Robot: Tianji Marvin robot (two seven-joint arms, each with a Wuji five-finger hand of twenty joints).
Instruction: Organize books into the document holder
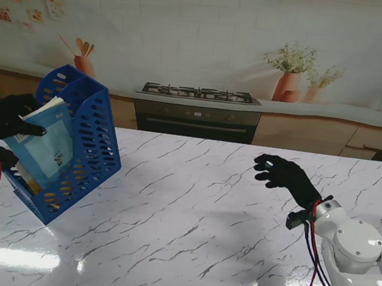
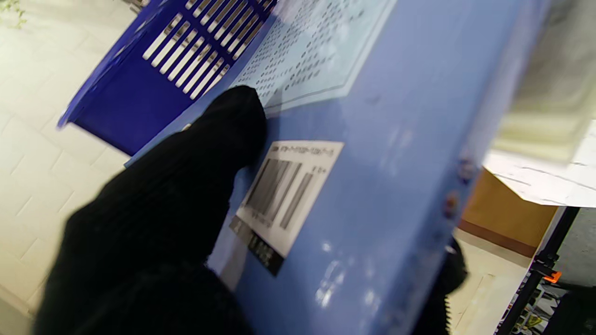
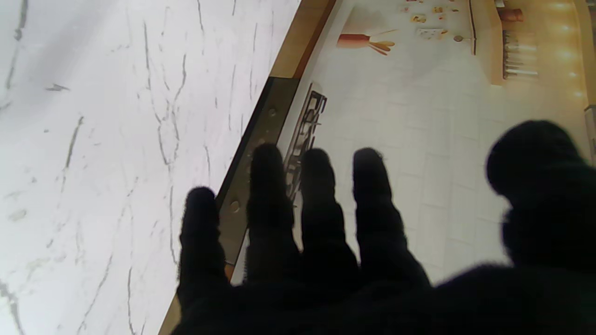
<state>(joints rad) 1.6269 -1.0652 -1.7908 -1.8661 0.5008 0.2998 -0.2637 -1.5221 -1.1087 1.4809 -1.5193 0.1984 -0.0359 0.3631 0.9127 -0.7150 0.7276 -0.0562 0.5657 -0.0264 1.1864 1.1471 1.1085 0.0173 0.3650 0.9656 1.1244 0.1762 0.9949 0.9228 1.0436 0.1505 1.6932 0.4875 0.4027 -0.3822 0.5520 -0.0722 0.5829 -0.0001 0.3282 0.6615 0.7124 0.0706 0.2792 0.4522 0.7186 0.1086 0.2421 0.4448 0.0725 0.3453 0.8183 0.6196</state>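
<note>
A blue perforated document holder (image 1: 84, 146) stands tilted at the left of the marble table (image 1: 221, 232), leaning toward the right. A light blue book (image 1: 41, 143) sits partly inside it, top corner sticking out. My left hand (image 1: 6, 117), in a black glove, is shut on that book's upper edge. The left wrist view shows a finger (image 2: 195, 163) pressed on the book's back cover (image 2: 372, 163) beside a barcode label, with the holder's slotted wall (image 2: 153, 60) beyond. My right hand (image 1: 286, 176) hovers over the table at the right, fingers (image 3: 316, 223) spread, holding nothing.
A stove (image 1: 199, 109) and wooden counter run behind the table's far edge. Potted plants (image 1: 290, 71) stand on the counter at the back right. A black stand leg (image 2: 535, 288) shows past the table's side in the left wrist view.
</note>
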